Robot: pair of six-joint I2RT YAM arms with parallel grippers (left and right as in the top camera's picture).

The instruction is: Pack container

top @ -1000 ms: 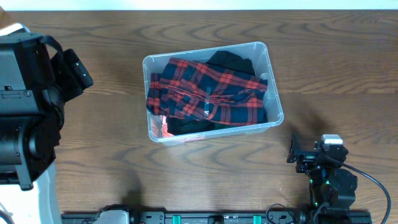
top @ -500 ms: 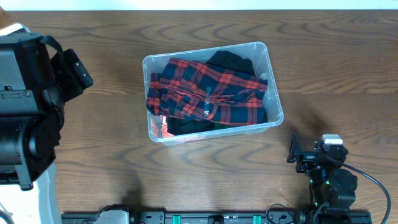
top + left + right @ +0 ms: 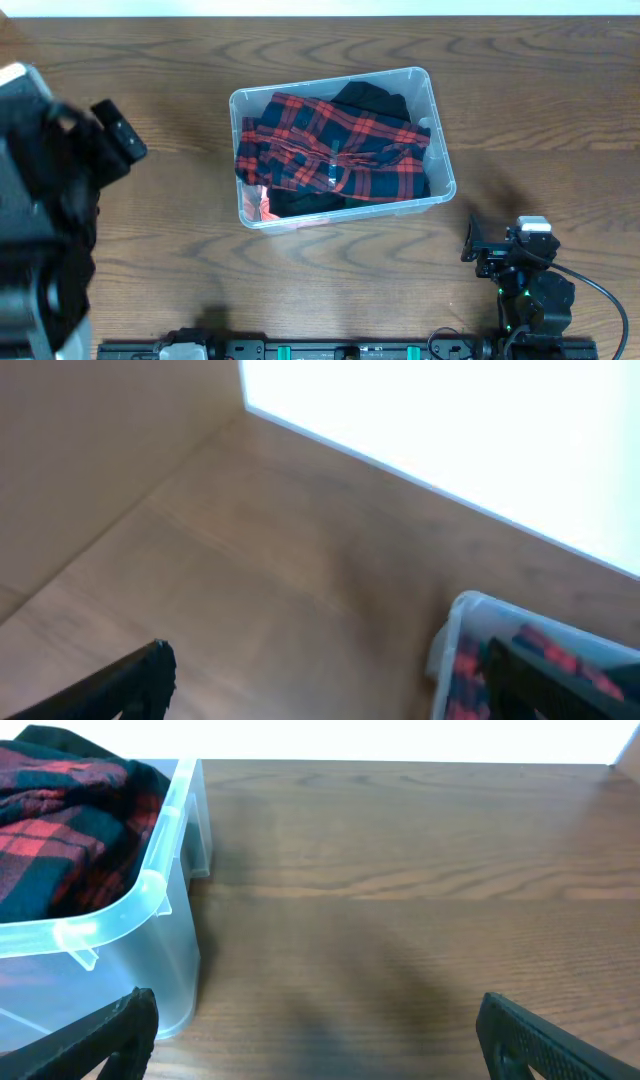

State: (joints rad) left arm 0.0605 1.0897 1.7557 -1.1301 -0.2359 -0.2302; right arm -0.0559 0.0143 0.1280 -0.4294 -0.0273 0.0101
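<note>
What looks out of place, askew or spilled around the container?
Nothing is spilled or damaged. The container sits slightly rotated in the overhead view. Inside, the red plaid cloth lies crumpled over a black garment and rises above the rim.

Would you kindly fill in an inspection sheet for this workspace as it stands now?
Surface: dark wood-grain table, no spills seen.
Job's things: clear container mid-table, holding a red plaid shirt over a black garment.
Clutter: nothing seen.
Grippers: left tool open, empty, away from the container; right tool open, empty, near the container's corner, not touching.
Cables: one black cable at the right arm's base.
Surroundings: bright white strip beyond the table's far edge.
</note>
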